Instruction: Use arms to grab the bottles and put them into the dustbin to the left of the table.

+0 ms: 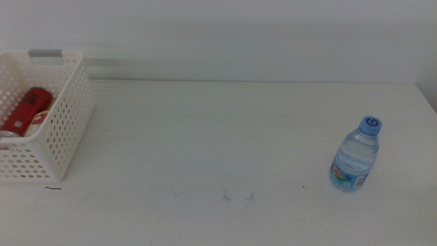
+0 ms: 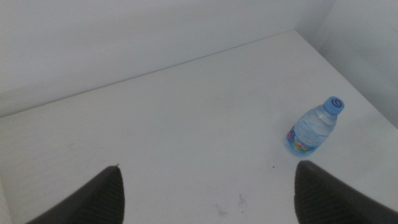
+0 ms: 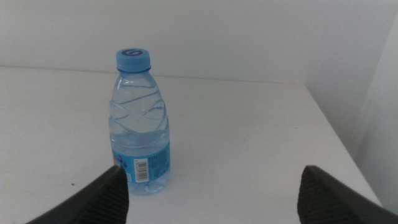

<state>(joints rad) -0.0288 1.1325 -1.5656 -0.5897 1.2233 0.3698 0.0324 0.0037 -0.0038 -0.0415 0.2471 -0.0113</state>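
Note:
A small clear water bottle [image 1: 356, 154] with a blue cap stands upright on the white table [image 1: 225, 137] at the right. It also shows in the left wrist view [image 2: 314, 126] and close in the right wrist view [image 3: 140, 124]. A red soda can [image 1: 26, 111] lies inside the white perforated dustbin [image 1: 65, 133] at the table's left. The yellow-juice bottle is out of view. Neither arm shows in the middle view. My left gripper [image 2: 208, 193] is open and empty, high above the table. My right gripper [image 3: 211, 193] is open and empty, low, with the bottle in front of it beside one jaw.
A few small dark specks and scuffs [image 1: 237, 197] mark the table near its front middle. A white wall [image 1: 239, 34] runs behind the table. The table's right edge [image 1: 427, 96] lies close to the water bottle.

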